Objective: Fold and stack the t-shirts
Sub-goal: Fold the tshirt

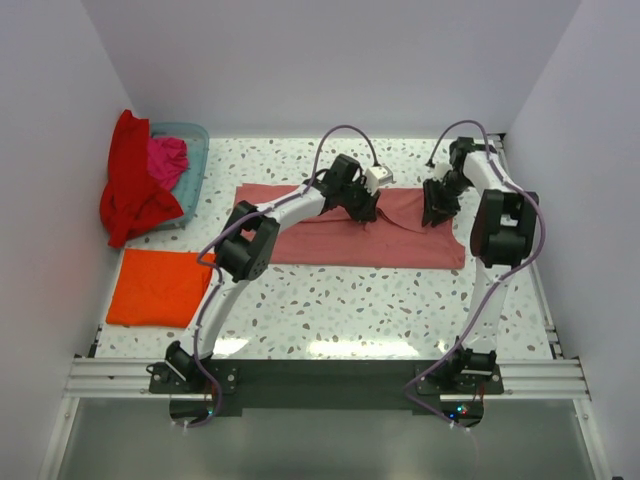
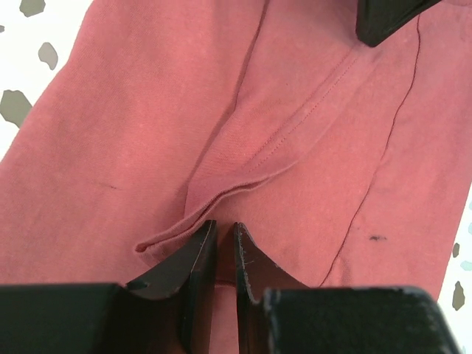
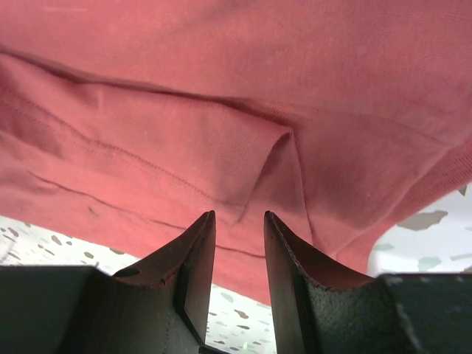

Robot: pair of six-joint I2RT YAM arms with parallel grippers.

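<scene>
Dusty-pink t-shirt (image 1: 330, 240) spread flat mid-surface (image 1: 380, 300), both arms over its far half.
Left jaws: almost together, thin slit only, pinching raised fold of pink cloth beside stitched hem.
Right jaws: parted, clear gap, gripping nothing; tips close over shirt by small pucker, contact cannot tell.
Orange t-shirt (image 1: 155, 287) folded flat, near left.
Red t-shirt (image 1: 128, 195) draped over pale blue basket (image 1: 197, 150), far left; magenta t-shirt (image 1: 167, 160) inside basket.
</scene>
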